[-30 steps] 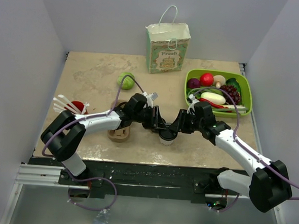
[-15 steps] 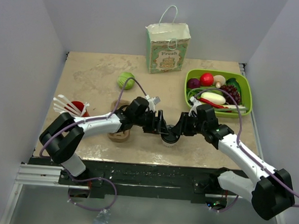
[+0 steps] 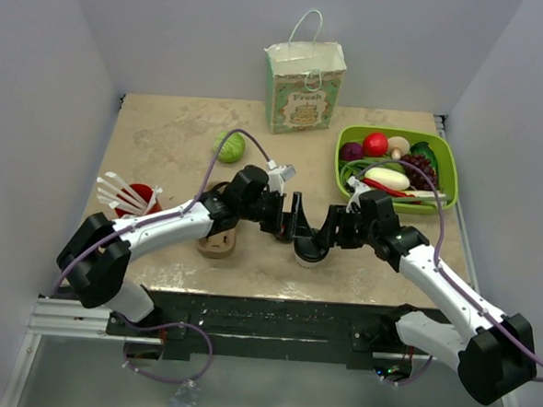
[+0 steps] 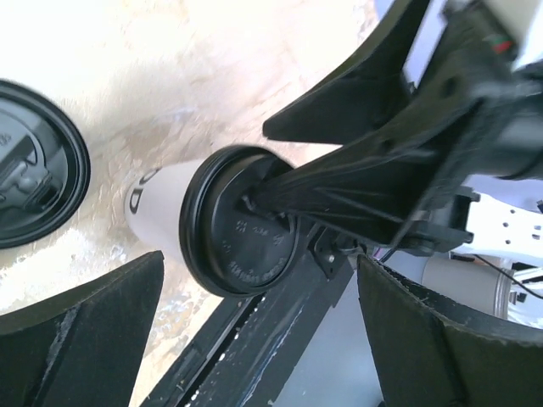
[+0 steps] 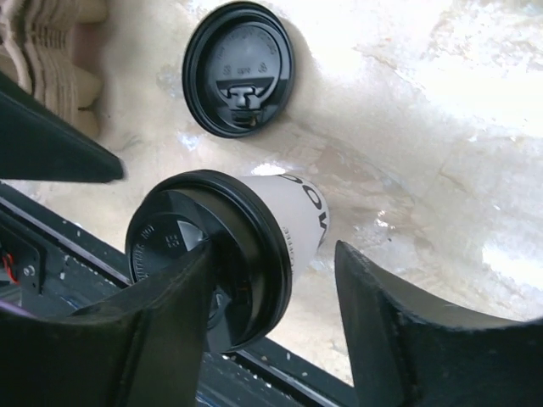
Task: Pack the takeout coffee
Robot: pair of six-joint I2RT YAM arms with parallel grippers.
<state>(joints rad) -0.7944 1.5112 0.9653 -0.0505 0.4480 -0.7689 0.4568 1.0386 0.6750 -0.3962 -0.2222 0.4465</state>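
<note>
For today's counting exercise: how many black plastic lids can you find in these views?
2. The fitted lid tops the white paper cup; the loose lid lies flat on the table near that cup. Others may be hidden from view.

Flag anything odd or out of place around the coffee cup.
A spare black lid lies flat on the table beside the cup, which is already lidded. No spill or damage shows.
</note>
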